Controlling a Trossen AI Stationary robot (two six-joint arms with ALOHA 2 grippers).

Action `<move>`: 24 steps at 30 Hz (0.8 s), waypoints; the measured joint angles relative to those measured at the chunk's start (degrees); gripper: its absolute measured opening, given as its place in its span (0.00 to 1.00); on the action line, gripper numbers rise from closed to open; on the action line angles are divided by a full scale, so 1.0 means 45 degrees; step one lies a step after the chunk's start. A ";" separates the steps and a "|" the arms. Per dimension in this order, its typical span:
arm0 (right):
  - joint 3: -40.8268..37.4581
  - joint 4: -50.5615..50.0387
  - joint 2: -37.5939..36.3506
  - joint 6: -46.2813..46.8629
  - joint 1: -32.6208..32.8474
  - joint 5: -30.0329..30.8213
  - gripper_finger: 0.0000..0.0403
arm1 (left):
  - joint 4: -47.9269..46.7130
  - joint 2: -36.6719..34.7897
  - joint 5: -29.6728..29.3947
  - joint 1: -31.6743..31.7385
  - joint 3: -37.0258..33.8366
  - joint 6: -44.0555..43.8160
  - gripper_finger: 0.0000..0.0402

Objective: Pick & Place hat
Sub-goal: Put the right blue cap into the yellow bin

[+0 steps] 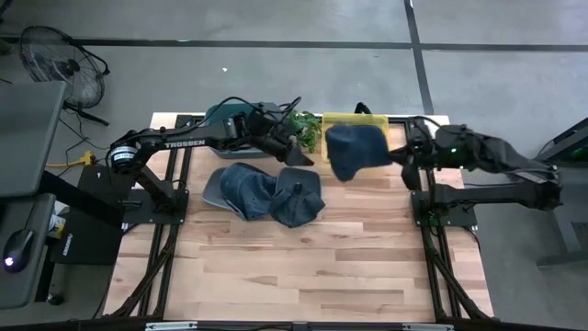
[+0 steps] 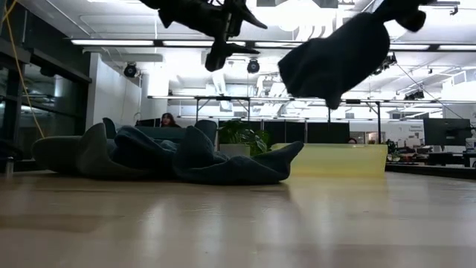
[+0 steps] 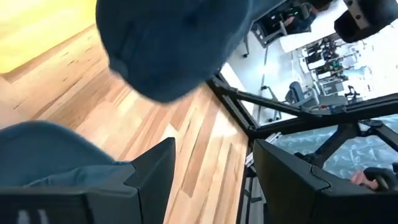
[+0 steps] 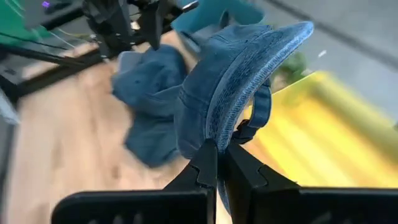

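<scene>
A blue denim hat (image 1: 354, 149) hangs from my right gripper (image 1: 392, 154), high over the yellow bin (image 1: 351, 119) at the table's far edge. It also shows in the low view as the hat (image 2: 338, 53) above the bin (image 2: 338, 160). A pile of more denim hats (image 1: 266, 193) lies on the wood in the middle of the table. My left gripper (image 1: 301, 153) is open and hovers in the air above the pile's far side, just left of the held hat (image 3: 168, 43), touching nothing. My right gripper (image 4: 217, 149) pinches the hat's stitched edge (image 4: 214, 127) between its two shut fingers, next to the back strap (image 4: 261, 112). The fingers slant down from the table's right side. The hat is lifted clear and droops below and to the left of the fingers.
A green plant (image 1: 303, 127) and a teal object (image 1: 225, 112) sit at the far edge, left of the bin. Bare wood (image 1: 303, 267) stretches across the near half of the table. A fan (image 1: 60, 60) stands on the floor. A person (image 2: 167, 119) sits far behind.
</scene>
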 joint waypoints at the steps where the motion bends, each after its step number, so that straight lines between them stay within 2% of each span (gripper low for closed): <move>1: 0.0313 -0.0309 0.0005 -0.0368 0.0000 0.0292 0.01 | 0.0150 0.0000 0.0002 0.0000 0.0000 -0.0058 0.53; 5: 0.1186 -0.0707 0.0010 -0.2159 0.0000 0.0995 0.01 | 0.1185 0.0000 0.0161 0.0015 0.0000 -0.0596 0.53; 14: 0.1720 -0.0879 0.0634 -0.5977 0.0005 0.2194 0.01 | 0.4055 0.1240 0.1824 0.0897 0.0013 -0.2807 0.53; 19: 0.1720 -0.0999 0.1179 -0.7497 0.0152 0.3738 0.01 | 0.5137 0.1813 0.2416 0.1584 0.0024 -0.3761 0.53; 24: 0.1720 -0.0994 0.1423 -0.8692 0.0935 0.5265 0.01 | 0.6083 0.2166 0.2890 0.2402 -0.0010 -0.4911 0.53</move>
